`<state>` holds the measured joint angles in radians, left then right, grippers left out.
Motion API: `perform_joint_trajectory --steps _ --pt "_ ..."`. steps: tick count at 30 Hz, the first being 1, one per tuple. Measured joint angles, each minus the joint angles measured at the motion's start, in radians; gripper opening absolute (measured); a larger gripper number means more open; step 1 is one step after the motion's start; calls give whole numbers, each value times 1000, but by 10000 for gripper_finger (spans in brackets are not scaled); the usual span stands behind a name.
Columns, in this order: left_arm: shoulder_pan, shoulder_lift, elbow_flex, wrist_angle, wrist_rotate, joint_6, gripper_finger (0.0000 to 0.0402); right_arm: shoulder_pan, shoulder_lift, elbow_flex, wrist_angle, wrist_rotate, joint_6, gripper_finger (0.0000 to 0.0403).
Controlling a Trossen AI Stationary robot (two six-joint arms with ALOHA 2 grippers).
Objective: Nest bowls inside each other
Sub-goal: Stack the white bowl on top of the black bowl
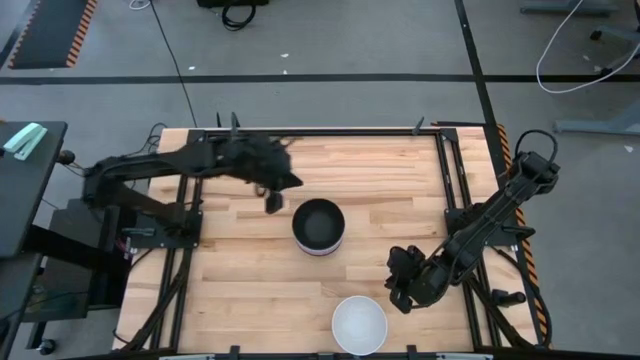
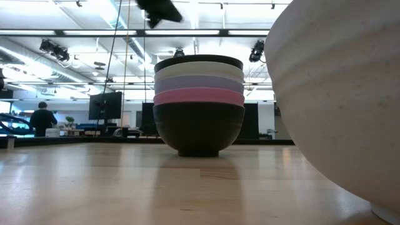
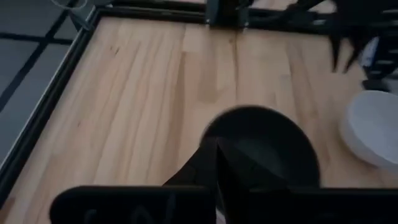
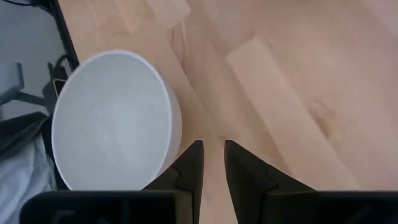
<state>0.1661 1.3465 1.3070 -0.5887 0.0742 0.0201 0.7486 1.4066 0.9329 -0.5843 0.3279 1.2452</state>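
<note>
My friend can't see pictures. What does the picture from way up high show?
A stack of bowls, black on top, sits mid-table. A lone white bowl waits at the near edge beside the right gripper. The left gripper hangs shut beside the stack.

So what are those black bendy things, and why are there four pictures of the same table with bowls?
The black bendy things are two robot arms. Each ends in a two-fingered pinching tool. The four pictures come from four cameras at the same moment.

One camera looks straight down. There the left tool hangs, pinched shut and empty, beside a stack of bowls in the middle of the wooden table. The right tool waits beside a lone white bowl near the table's front edge. It holds nothing either.

Another camera sits down at table height. From there you can count the stack: black at the bottom, then pink, lavender-blue, white and black on top. The big pale shape on the right is the white bowl, very close.

The last two cameras ride on the arms' wrists, looking past the tools' dark fingers.
</note>
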Motion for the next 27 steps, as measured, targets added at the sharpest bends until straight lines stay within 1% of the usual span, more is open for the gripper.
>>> perform_joint_trajectory --steps 2,4,7,12,15,18,22,27 --pt "0 -81 -75 66 0 -9 24 0 17 0 11 -21 26 73" --pt "0 -152 -154 97 -3 -15 35 5 40 3 23 -41 43 73" --pt "0 -257 -267 192 -7 -35 43 16 81 36 30 -53 47 73" --pt "1 -391 -436 288 -36 -37 42 31 159 125 21 -64 47 73" --pt "1 -446 -501 347 -41 -39 36 29 203 184 -57 -89 82 73" --pt "1 -472 -540 381 -46 -42 31 28 250 229 -125 -125 121 73" --pt "1 -488 -560 406 -48 -37 27 23 302 269 -128 -163 126 73" --pt "3 -484 -562 401 -53 -35 33 17 336 279 -128 -192 129 73"
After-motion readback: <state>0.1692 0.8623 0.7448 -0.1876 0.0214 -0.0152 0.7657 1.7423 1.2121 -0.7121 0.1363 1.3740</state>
